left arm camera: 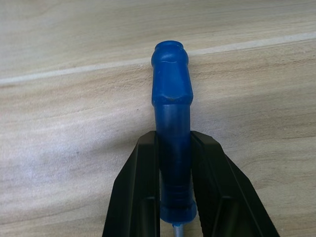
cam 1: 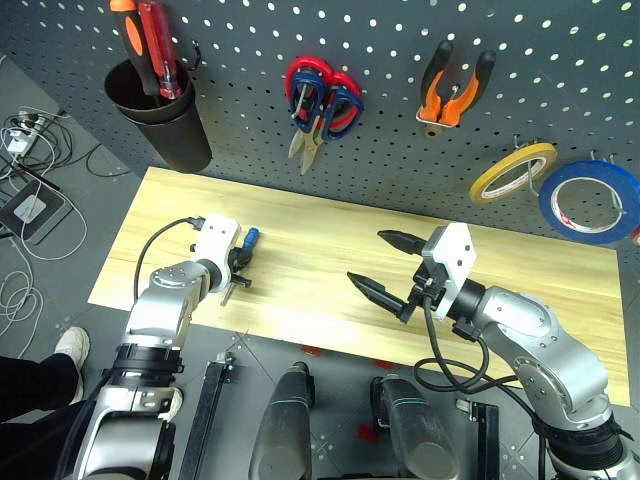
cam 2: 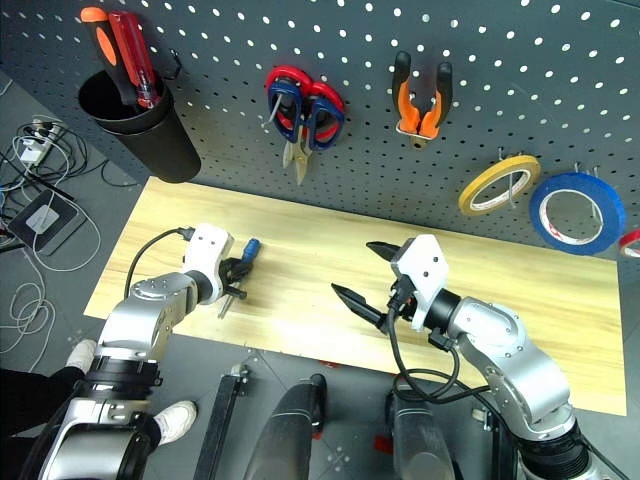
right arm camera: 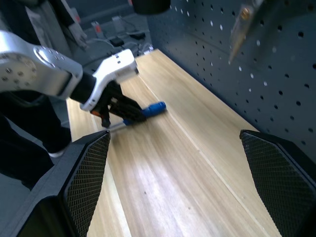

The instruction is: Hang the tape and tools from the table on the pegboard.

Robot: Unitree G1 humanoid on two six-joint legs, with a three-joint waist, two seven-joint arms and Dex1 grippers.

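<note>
Left part of bench: left claw [cam 1: 240, 268] clamped on blue-handled screwdriver [cam 1: 247, 240], fingers [left arm camera: 143, 192] pinching lower handle from both sides, handle end projecting past fingertips twd pegboard, metal shaft trailing back under claw. Screwdriver low at bench surface; lifted or resting, cannot tell. Right claw [cam 1: 378, 264] well apart to the right, above mid-bench, spread wide, nothing between fingers, pointing twd left claw.

Far side, on pegboard [cam 1: 560, 60]: black cup [cam 1: 165, 120] at left w/ orange and red screwdrivers [cam 1: 148, 40] standing in it; red-handled scissors [cam 1: 300, 85] and dark blue-handled scissors [cam 1: 340, 105] hung together; pliers [cam 1: 455, 90] w/ orange-and-black handles hung further right; yellow roll [cam 1: 512, 172], then blue tape [cam 1: 590, 200] hung at far right.
</note>
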